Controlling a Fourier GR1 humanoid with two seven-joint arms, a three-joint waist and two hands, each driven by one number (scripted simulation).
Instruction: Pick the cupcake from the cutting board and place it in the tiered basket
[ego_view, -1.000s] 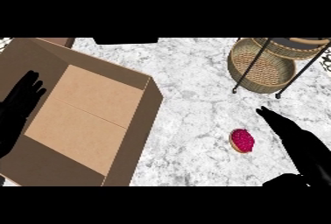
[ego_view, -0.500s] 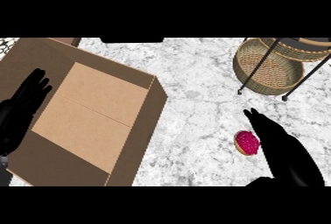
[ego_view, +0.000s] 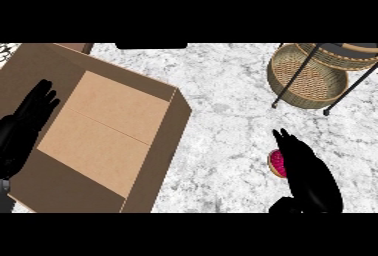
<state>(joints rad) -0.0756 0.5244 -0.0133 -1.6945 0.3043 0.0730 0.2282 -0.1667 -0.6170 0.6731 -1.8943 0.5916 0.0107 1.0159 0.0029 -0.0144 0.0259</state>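
Right hand (ego_view: 306, 175), fingers straight, reaches over the pink cupcake (ego_view: 277, 163) on the marble worktop (ego_view: 221, 125); grasping comes next, then the far-right tiered basket (ego_view: 310, 82).

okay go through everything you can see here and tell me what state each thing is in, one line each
Cupcake: on the marble counter, partly hidden by the right hand, not lifted.
Cardboard box: open, nothing visible inside.
Tiered basket: upright on its black frame; the visible tier holds nothing.
Right hand: open, fingers straight, over the cupcake.
Left hand: open, resting over the box's left edge.
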